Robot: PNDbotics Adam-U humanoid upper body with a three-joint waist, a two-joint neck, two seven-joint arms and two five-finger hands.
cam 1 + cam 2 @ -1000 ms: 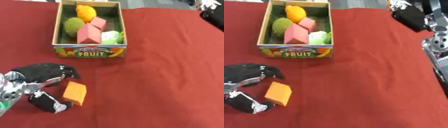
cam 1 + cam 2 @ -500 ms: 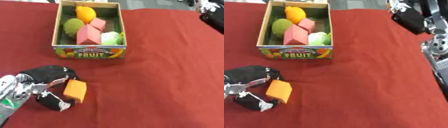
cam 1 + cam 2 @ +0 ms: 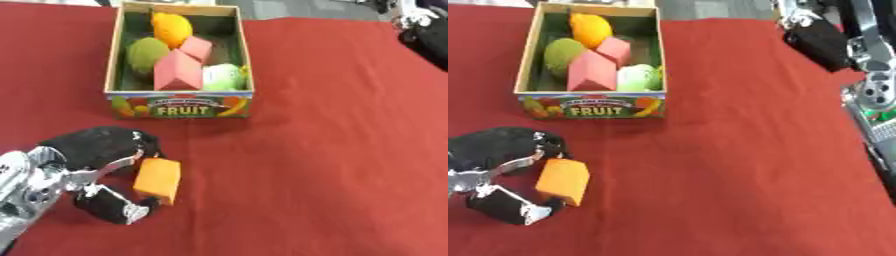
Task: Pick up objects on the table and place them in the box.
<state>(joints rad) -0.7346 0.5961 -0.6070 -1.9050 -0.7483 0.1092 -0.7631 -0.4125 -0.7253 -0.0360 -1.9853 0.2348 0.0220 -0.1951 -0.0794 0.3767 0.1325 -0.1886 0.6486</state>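
Observation:
An orange block [image 3: 158, 179] sits low at the left of the red table, not gripped, between the open fingers and thumb of my left hand [image 3: 98, 150]. The thumb [image 3: 114, 208] lies below the block and the fingers curl over its upper left edge. The cardboard fruit box [image 3: 180, 106] stands beyond it at the upper left, holding an orange fruit [image 3: 171, 27], a green fruit [image 3: 148, 51], two pink blocks [image 3: 179, 68] and a pale green item [image 3: 224, 76]. My right hand [image 3: 820, 41] hangs at the upper right, away from the block.
The red cloth [image 3: 332, 150] covers the table. My right arm's silver and black joints [image 3: 874, 90] run down the right edge in the right eye view.
My left hand has drawn closer around the orange block, which now stands slightly more upright between fingers and thumb. The right hand has stayed in place.

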